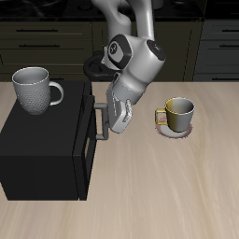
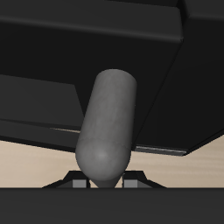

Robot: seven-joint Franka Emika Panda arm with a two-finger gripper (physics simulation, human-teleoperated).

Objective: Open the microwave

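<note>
Grey, rounded bar handle (image 2: 107, 127) fills the space between my end effector's (image 1: 105, 133) fingers, which pinch it. Behind it stands the large matte black microwave (image 1: 42, 154) on the light wooden bench (image 1: 168, 196), a grey mug (image 1: 35, 91) on top.

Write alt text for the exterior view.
A robot arm reaches down with its gripper at the grey bar handle of a black microwave on a wooden table. A grey mug stands on the microwave; a yellow-and-grey mug sits on a coaster nearby.
</note>
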